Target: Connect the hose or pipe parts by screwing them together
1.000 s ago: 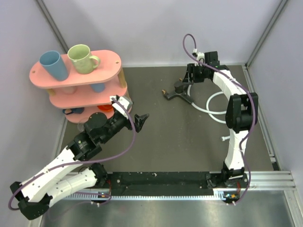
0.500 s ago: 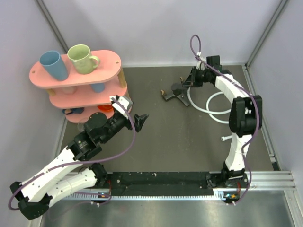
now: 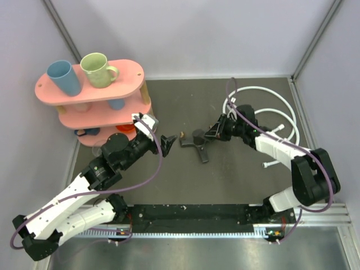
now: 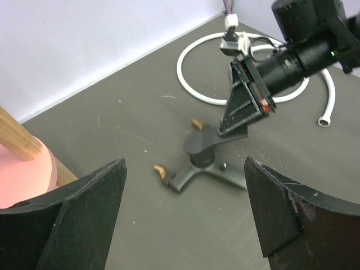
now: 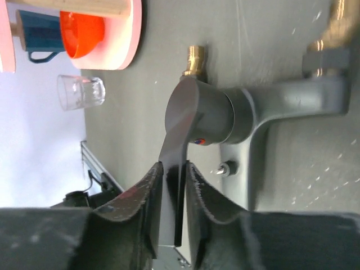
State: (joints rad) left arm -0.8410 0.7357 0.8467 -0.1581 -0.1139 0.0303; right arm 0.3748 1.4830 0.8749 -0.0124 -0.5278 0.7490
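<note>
The black Y-shaped tap fitting lies on the dark mat near the table's middle, its brass ends pointing to the back. My right gripper is shut on the fitting's flat lever handle, one finger on each side. Behind it, at the back right, lies the white hose in loops, one metal end loose beside the right arm. My left gripper hovers open just left of the fitting, nothing between its fingers. The hose is joined to nothing.
A pink three-tier shelf at the back left carries a blue cup and a green mug. An orange bowl and a clear glass stand by its base. Purple cables trail from both arms.
My right gripper has shut on the fitting's lever and dragged it from the back of the mat toward the middle and the left gripper. The hose loops now lie behind it. The left arm stayed put.
</note>
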